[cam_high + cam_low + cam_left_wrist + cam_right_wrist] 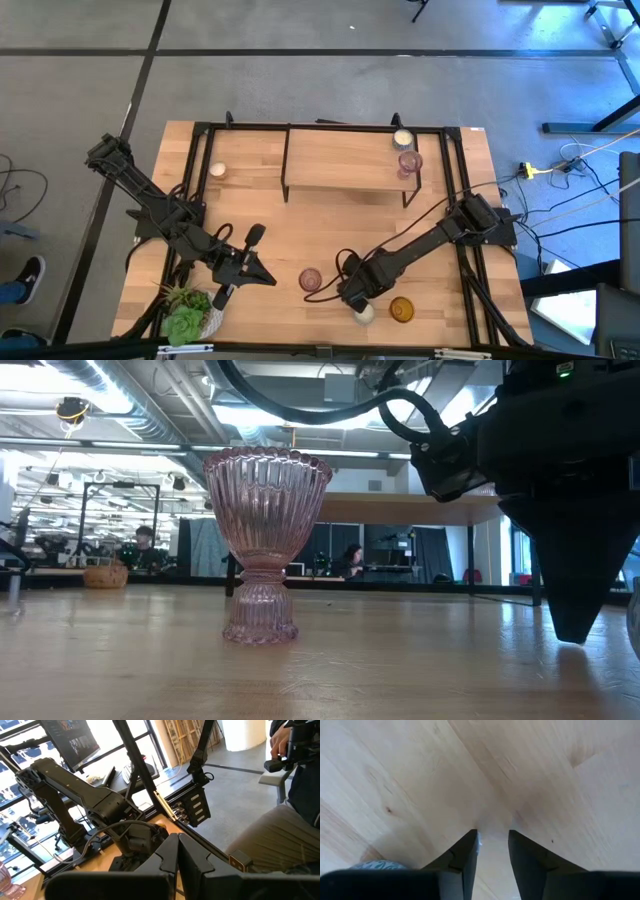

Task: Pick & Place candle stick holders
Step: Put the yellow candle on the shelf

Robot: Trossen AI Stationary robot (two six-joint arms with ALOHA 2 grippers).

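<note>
Catalogued left to right across the tabletop (330, 230).

Potted plant (188, 312): near-left corner, not part of the task.

Left gripper (256, 236): parked beside the plant, fingers pressed together, nothing held.

Cream holder (217, 170): far left, by the frame.

Pink ribbed glass holder (310, 279): upright on its foot, near centre, just left of the right gripper; long axis vertical.

Right gripper (356, 303): lowered at the near edge, pointing down. Its fingers (466, 860) are seen partly spread over bare wood; a grip cannot be confirmed.

Cream holder (365, 313): directly beside the right gripper's tip, partly hidden by it; contact cannot be told.

Amber holder (401, 309): just right of that.

Raised shelf (340, 165): cream holder (402, 139) and pink holder (409, 162) at its right end.

Judgement: the right arm is far nearer the cream and amber near-edge holders.
</note>
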